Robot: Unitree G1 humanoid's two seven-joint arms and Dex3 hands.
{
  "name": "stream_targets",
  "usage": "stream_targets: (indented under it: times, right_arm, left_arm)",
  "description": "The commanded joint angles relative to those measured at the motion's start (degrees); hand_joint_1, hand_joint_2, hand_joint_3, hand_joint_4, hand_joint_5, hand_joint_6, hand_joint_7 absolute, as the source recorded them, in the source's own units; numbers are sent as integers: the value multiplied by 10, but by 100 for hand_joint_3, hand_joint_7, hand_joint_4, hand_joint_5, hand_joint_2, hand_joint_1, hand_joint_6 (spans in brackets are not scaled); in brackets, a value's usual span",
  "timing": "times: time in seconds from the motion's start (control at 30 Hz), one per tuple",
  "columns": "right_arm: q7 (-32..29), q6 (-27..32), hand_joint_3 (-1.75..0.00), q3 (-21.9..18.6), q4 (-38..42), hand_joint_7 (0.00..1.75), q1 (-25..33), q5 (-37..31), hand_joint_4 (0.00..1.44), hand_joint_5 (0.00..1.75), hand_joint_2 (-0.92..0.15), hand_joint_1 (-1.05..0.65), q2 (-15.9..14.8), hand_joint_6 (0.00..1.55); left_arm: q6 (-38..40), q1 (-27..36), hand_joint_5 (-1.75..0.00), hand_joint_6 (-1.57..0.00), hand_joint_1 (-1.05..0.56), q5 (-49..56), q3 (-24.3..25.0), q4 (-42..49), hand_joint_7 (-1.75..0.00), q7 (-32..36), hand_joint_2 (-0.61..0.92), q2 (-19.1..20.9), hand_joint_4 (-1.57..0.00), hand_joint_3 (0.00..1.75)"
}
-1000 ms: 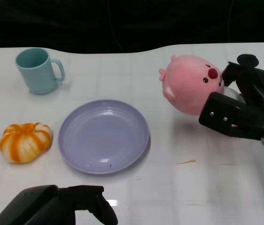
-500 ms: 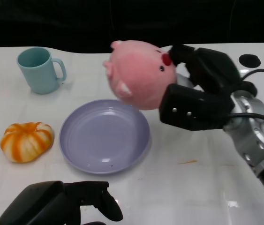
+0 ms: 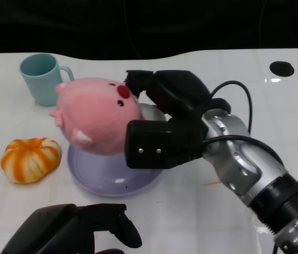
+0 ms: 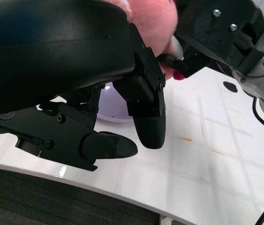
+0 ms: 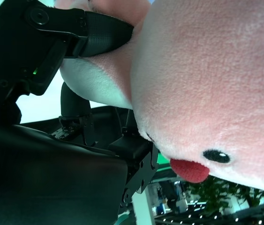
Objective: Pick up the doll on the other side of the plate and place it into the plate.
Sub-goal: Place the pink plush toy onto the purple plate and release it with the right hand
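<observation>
We see our right hand at the centre of the frame, fingers clamped around the pink doll and holding it over the left part of the purple plate. The doll's face tilts toward the upper right. Our left hand sits at the lower left with nothing in it, its fingers curled in. The teal mug stands upper left, the orange pumpkin mid-left just beside the plate.
</observation>
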Motion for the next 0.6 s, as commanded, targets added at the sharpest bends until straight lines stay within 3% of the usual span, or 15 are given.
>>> stream_targets:
  times: [0.03,0.07,0.1,0.17,0.2,0.23,0.3,0.37,0.4,0.47,0.6]
  right_arm:
    - [13,7,-104,5,9,122,-17,-2,93,175,-44,-29,7,81]
    - [13,6,-81,7,13,119,-17,-5,92,175,-53,-30,8,84]
    - [11,7,-69,9,17,121,-18,-9,91,175,-58,-31,10,84]
    - [10,7,-44,11,22,146,-17,-11,92,175,-69,-31,14,75]
    - [9,7,-36,10,25,163,-18,-10,94,175,-74,-30,16,69]
    - [13,12,-33,10,26,169,-19,-10,94,175,-75,-29,17,67]
    - [20,21,-25,9,25,139,-20,-9,88,175,-82,-30,17,62]
    - [31,39,-13,8,22,70,-22,-9,79,174,-86,-30,19,72]
    - [36,46,-9,9,21,47,-24,-10,75,171,-88,-30,19,76]
    - [43,53,-3,8,20,19,-25,-8,65,153,-90,-34,17,76]
    - [80,55,-8,12,-5,4,-24,-7,40,87,-92,-54,-2,67]
  left_arm:
    - [-36,4,-160,-73,-25,13,-31,-24,-89,-4,92,5,-63,35]
    - [-36,3,-160,-73,-25,13,-32,-24,-89,-5,92,4,-64,35]
    - [-35,2,-160,-73,-26,14,-33,-24,-89,-6,92,3,-64,35]
    - [-33,1,-159,-73,-26,16,-33,-25,-90,-7,92,3,-64,35]
    - [-33,1,-159,-72,-26,15,-33,-24,-90,-7,92,4,-63,36]
    - [-32,1,-159,-72,-26,14,-32,-24,-90,-8,92,4,-64,36]
    - [-31,1,-160,-72,-26,11,-29,-24,-91,-9,92,5,-63,36]
    - [-33,2,-160,-72,-26,7,-25,-23,-91,-9,92,6,-63,36]
    - [-34,3,-161,-72,-26,6,-23,-22,-91,-8,92,7,-63,36]
    - [-37,4,-161,-72,-26,5,-21,-21,-91,-7,92,9,-63,36]
    - [-43,6,-162,-72,-25,-1,-15,-17,-91,-5,92,11,-63,35]
